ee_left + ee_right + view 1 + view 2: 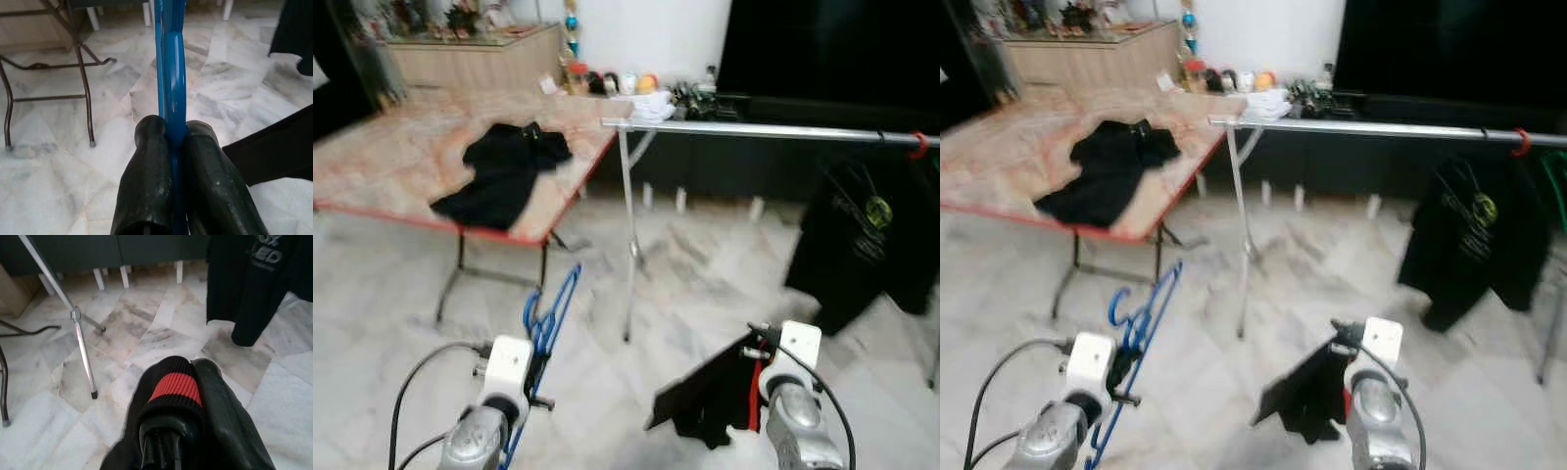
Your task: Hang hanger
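The head views are soft with blur, and both arms are cut off at the lower edge. The left tool point(176, 142) has its two black fingers point(146, 181) clenched on a blue hanger point(551, 311); in its wrist view the blue bar runs straight out between the pads towards 12 o'clock and leaves the frame, so the hook end cannot be seen there. In the head views the hanger rises from the left tool towards 1 o'clock, over the marble floor point(705, 284).

The right tool point(195, 396) is wrapped in a black garment point(710, 397) with a red ribbed cuff point(176, 387), and the cloth covers only one of its fingers; they look closed on the fabric. The garment droops at 9 o'clock from that tool, its lower end in view.

The silver clothes rail point(754, 129) crosses the scene at 12 to 2 o'clock from the tools, well apart from the blue hanger. A black T-shirt point(862, 235) hangs from it on a red hook point(920, 145), partly cut by the frame edge. At 10 o'clock stands the table point(391, 157), carrying another dark garment point(504, 171); the small items beyond are too blurred to tell.
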### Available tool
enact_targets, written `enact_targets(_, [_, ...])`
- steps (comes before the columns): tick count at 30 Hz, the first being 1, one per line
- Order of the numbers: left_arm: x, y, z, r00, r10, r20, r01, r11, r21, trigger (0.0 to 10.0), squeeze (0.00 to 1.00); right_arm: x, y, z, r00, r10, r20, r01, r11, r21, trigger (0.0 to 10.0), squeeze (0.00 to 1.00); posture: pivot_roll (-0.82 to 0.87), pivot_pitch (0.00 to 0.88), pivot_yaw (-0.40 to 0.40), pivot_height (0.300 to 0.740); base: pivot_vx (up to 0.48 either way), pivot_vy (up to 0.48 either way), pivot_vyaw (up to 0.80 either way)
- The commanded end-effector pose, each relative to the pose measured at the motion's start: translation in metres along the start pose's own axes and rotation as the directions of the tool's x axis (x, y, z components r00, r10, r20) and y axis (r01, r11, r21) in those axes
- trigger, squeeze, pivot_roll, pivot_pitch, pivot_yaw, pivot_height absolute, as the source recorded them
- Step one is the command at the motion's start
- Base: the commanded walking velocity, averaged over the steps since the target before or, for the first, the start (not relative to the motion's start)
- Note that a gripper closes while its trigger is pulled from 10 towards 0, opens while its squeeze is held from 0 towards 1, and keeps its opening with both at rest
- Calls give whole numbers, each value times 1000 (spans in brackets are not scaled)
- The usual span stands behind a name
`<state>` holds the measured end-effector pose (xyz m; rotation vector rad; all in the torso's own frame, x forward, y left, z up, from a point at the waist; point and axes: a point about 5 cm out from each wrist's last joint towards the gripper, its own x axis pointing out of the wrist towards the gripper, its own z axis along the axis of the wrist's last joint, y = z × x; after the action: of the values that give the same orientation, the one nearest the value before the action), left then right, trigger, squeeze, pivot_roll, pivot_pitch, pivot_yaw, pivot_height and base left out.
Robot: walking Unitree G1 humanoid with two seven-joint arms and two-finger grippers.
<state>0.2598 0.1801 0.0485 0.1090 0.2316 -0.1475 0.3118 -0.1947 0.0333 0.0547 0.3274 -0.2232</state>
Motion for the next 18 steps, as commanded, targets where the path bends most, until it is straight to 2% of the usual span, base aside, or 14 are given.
enact_targets(1, [0, 0, 1, 1000, 3, 3, -3, 1000, 1, 10000, 0, 1, 1, 5, 1000, 4, 11, -4, 1000, -7, 10000, 0, 51, 32, 13, 740, 0, 0, -800])
enact_targets(7, [-1, -4, 0, 999, -49, -22, 49, 999, 1, 10000, 0, 3, 4, 10, 1000, 17, 24, -17, 1000, -8, 10000, 0, 57, 35, 13, 740, 0, 0, 0])
enact_targets(13, [-1, -7, -4, 990, -113, -83, 119, 991, 65, 10000, 0, 7, 12, 17, 997, 75, 29, -74, 997, -33, 10000, 0, 58, 34, 17, 740, 0, 0, 0])
enact_targets(16, [-3, -11, -11, 957, -215, -194, 246, 957, 152, 10000, 0, 10, 19, 27, 986, 158, 49, -149, 977, -152, 10000, 0, 59, 35, 18, 740, 0, 0, 0])
enact_targets(17, [-5, -11, -15, 926, -264, -269, 325, 921, 215, 10000, 0, 12, 24, 32, 975, 215, 47, -199, 952, -232, 10000, 0, 59, 35, 18, 740, 0, 0, 0])
enact_targets(18, [-5, -11, -15, 926, -264, -269, 325, 921, 215, 10000, 0, 12, 24, 32, 975, 215, 47, -199, 952, -232, 10000, 0, 59, 35, 18, 740, 0, 0, 0])
